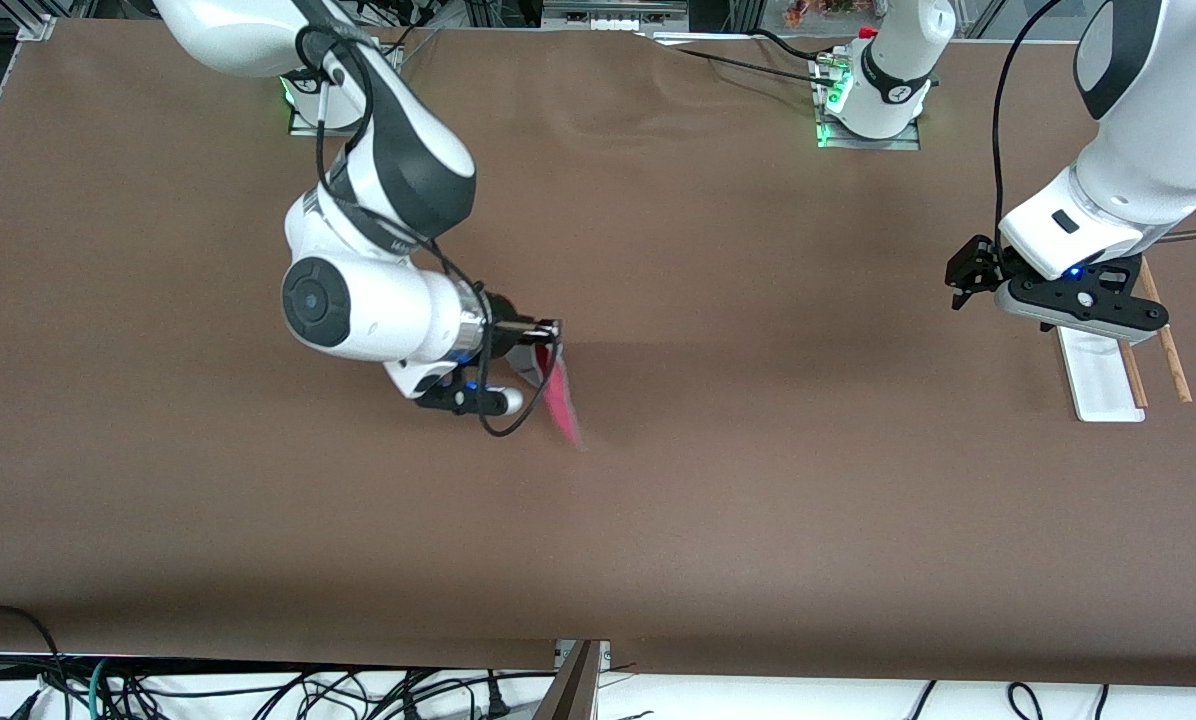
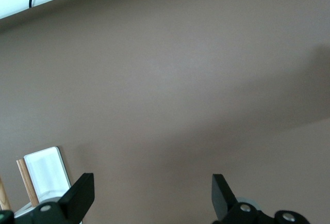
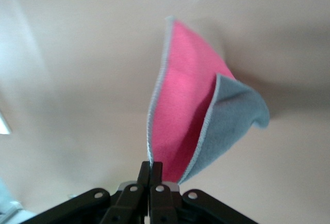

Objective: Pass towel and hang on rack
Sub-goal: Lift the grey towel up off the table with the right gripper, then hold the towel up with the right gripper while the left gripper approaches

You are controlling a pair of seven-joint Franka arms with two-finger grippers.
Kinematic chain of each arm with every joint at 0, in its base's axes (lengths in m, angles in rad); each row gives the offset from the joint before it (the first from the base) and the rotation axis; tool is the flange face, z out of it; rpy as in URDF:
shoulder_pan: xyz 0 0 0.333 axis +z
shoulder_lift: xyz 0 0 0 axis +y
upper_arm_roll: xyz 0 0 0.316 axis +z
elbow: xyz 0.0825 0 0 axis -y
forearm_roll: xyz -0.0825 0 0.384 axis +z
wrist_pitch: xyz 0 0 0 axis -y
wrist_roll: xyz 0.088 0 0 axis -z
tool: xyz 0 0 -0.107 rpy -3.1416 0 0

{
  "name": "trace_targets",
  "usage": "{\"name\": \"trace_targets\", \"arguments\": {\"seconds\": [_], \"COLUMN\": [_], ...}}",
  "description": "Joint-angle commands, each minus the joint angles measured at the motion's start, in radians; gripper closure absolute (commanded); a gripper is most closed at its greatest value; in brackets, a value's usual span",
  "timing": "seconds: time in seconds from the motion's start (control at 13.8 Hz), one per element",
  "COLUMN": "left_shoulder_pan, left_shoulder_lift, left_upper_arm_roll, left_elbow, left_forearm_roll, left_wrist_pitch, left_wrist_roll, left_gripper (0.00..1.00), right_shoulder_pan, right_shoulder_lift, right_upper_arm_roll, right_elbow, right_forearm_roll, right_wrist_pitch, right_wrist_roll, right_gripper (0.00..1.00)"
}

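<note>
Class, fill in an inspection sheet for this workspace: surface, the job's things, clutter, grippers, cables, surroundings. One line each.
Surface: brown table, slightly wrinkled.
Job's things: towel, pink and grey, hanging in the air; rack at the left arm's end.
Clutter: nothing seen.
Grippers: right gripper shut on the towel's corner over mid-table; left gripper open, over the table beside the rack, waiting.
Cables: black cable near the left arm's base.
Surroundings: loose wires below the table's edge.

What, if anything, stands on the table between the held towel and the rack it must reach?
Nothing visible does. The right gripper holds the towel above bare table. The rack stands at the left arm's end, partly under the open left gripper.
</note>
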Motion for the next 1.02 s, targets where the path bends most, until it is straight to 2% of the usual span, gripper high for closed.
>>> {"name": "trace_targets", "arguments": {"seconds": [0.0, 0.15, 0.36, 0.73, 0.95], "left_shoulder_pan": [0.011, 0.011, 0.012, 0.011, 0.009], "left_shoulder_lift": [-0.025, -0.025, -0.019, 0.028, 0.047], "left_upper_arm_roll": [-0.004, -0.004, -0.003, -0.003, -0.003], "left_elbow": [-0.02, -0.02, -0.016, 0.015, 0.013], "left_forearm_roll": [-0.021, -0.021, -0.024, -0.164, -0.295], "left_wrist_pitch": [0.008, 0.008, 0.006, 0.008, 0.005], "left_wrist_roll": [0.015, 0.015, 0.013, 0.015, 0.024], "left_gripper": [0.0, 0.0, 0.0, 0.0, 0.0], "right_shoulder_pan": [-0.009, -0.009, -0.009, -0.009, -0.008], "right_shoulder_lift": [0.011, 0.009, 0.009, 0.009, 0.009], "right_upper_arm_roll": [0.053, 0.067, 0.117, 0.226, 0.278], "right_elbow": [0.037, 0.057, 0.077, 0.094, 0.094], "right_forearm_roll": [0.108, 0.202, 0.269, 0.28, 0.279], "right_wrist_pitch": [0.037, 0.076, 0.157, 0.347, 0.428], "right_wrist_roll": [0.13, 0.21, 0.316, 0.52, 0.588], "right_gripper": [1.0, 1.0, 1.0, 1.0, 1.0]}}
